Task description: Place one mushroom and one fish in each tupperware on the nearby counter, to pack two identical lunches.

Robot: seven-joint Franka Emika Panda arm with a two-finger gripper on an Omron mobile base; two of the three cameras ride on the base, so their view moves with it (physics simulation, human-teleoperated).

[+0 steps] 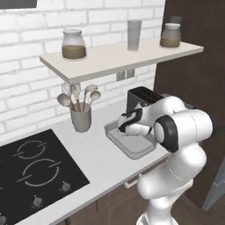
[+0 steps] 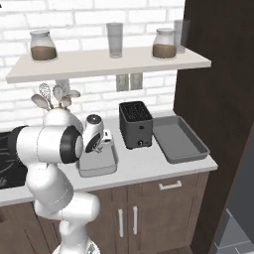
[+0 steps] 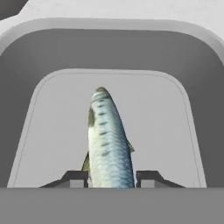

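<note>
**Fish Between the Fingertips Over the Near Tray**

The counter [image 2: 149,171] ran off-white along the white brick wall, over dark brown cabinets with thin silver handles. A black cooktop [image 1: 35,173] was set into its left end. Above it, a wall shelf [image 2: 106,63] carried two jars of brown contents and two clear glasses.

The white arm [image 1: 182,132] bent forward over the counter, its hand lowered into the nearer tupperware [image 1: 117,141], which sat just left of the black toaster [image 2: 135,124]. The second tupperware [image 2: 179,140] lay on the toaster's other side, near the counter's right end. A grey cup of utensils [image 1: 81,117] stood beside the cooktop.

In the hand view, the gripper [image 3: 111,178] pointed down into the tray, whose flat grey floor and flared rim lay below. A fish [image 3: 108,140], silvery blue-green and scaled, stood lengthwise between the two dark fingertips [image 3: 75,178], one tip flanking it on each side. The tips sat right against its flanks, yet whether they were pressing it or just parted from it could not be told.
</note>
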